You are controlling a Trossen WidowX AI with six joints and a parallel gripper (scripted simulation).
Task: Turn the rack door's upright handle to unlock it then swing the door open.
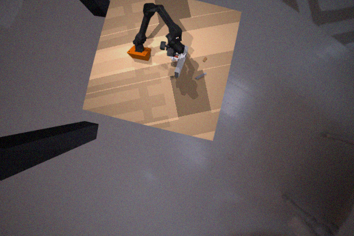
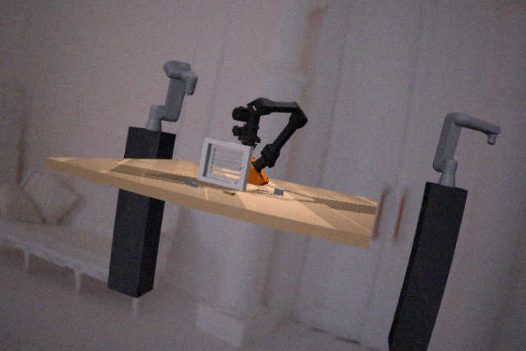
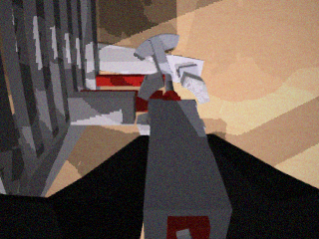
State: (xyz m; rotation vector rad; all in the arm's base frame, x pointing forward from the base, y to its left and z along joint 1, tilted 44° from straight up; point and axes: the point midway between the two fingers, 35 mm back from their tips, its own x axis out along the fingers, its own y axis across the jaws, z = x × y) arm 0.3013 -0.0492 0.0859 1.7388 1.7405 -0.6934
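My gripper is shut on the rack door's grey upright handle, with a black finger on either side of it. A dark red patch shows on the handle's near end. Grey door slats fill the left of the wrist view, joined toward the handle by a grey arm and red parts. The white frame stands upright on the table. In the exterior view the slats show inside the frame's outline; the door's exact angle is unclear. The arm hides most of the handle in the top view.
A grey rod and a small brown piece lie beyond the frame from the arm's base. A small blue-grey block lies right of the frame in the exterior view. The arm's orange base is on the table.
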